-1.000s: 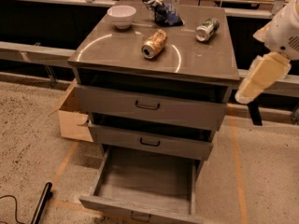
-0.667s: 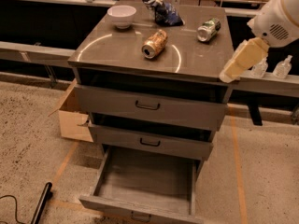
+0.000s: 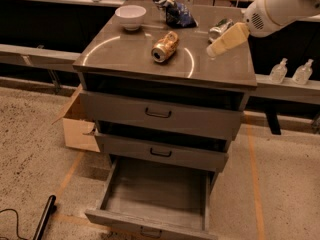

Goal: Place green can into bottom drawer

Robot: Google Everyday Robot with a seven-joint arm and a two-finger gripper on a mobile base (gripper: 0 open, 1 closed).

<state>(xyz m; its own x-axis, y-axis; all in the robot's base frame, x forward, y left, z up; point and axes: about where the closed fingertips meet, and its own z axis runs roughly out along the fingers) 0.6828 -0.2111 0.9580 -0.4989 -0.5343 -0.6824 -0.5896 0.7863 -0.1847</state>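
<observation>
Green can on the cabinet top, gripper poised just in front

Silver and green, the can lies on its side near the back right corner of the grey cabinet top, so nothing of the placing is done yet. The tan gripper hangs low over the same corner, just in front of the can and slanted down towards the surface. From this angle it partly overlaps the can, and I cannot tell whether it is open or closed, or whether it touches the metal. That slant probably suits a can lying flat, which has to be taken across its round body. The orange-gold can lies nearer the middle, apart from the gripper, and should be no obstacle. Below, the bottom drawer stands pulled out, ready to receive the can, while the two upper drawers sit further in, so the way down into it is open. The step in hand looks like the reach before the grasp
</observation>
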